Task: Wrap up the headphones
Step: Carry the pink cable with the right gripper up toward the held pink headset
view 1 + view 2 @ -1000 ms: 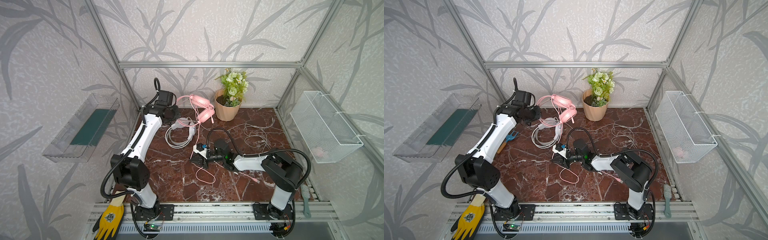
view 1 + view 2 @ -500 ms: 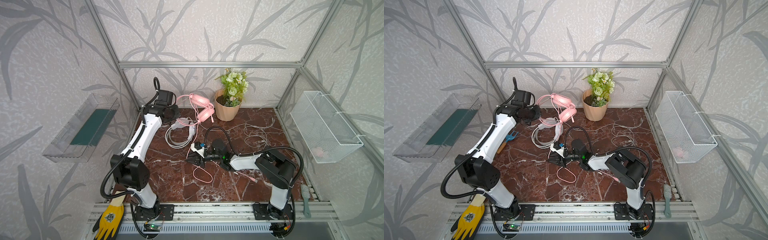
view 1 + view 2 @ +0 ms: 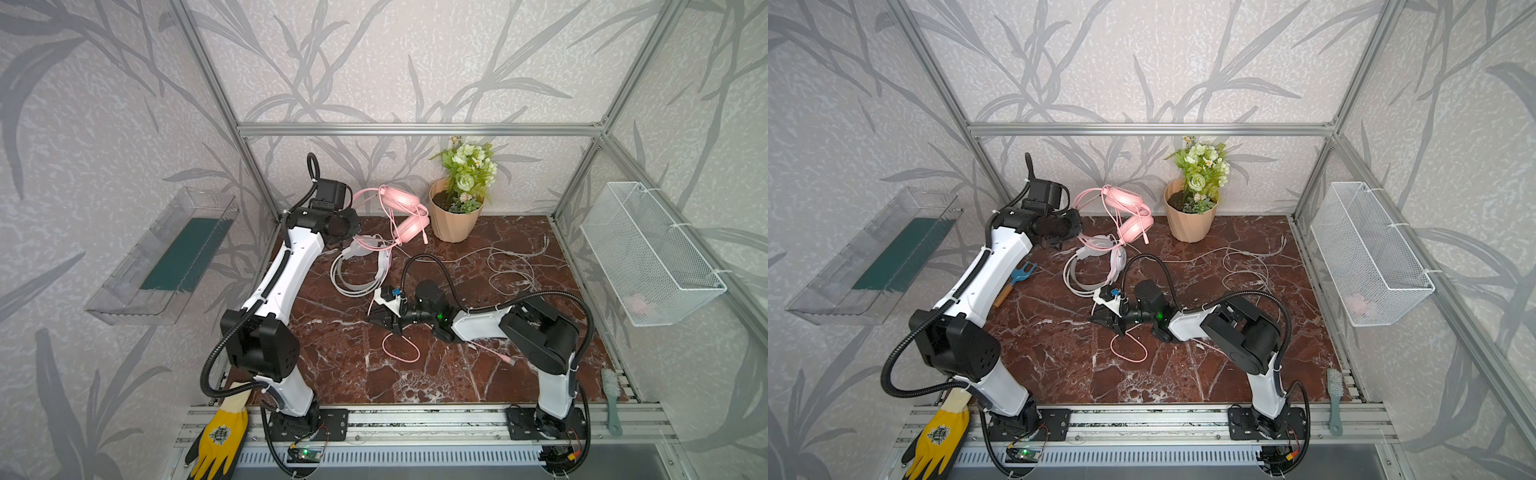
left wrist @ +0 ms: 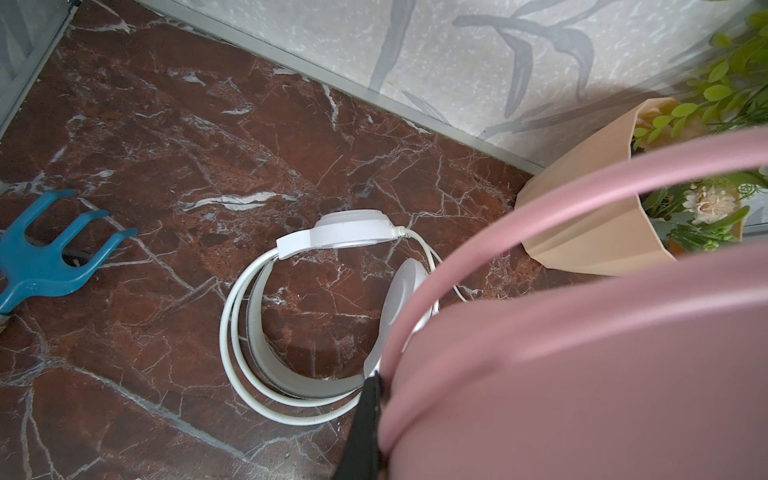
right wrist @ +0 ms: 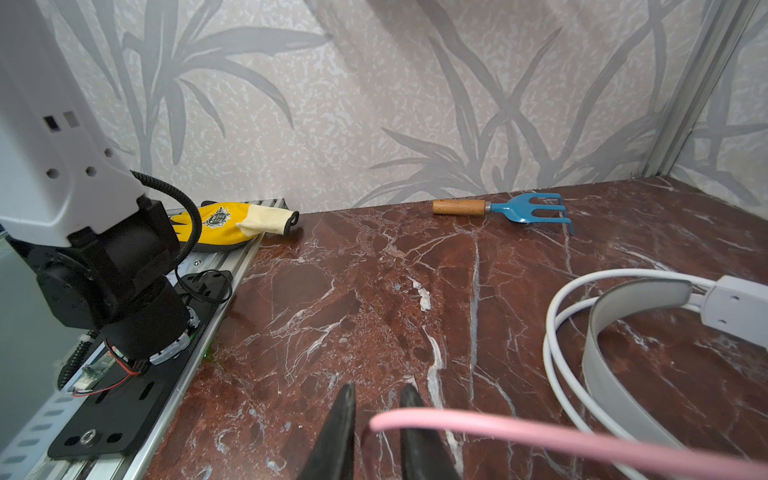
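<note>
I'm looking into a robot lab cell that is dressing itself up as a garden corner. Aluminium framing is boxing the space in, and leaf-print wallpaper panels are covering every side. The left arm and the right arm are sitting bolted to a slotted rail along the front of a red marble-look tabletop. A potted plant is standing at the back. A yellow glove, a blue hand rake and a brush are lying about. A wire basket and a clear tray are hanging on the side walls.
</note>
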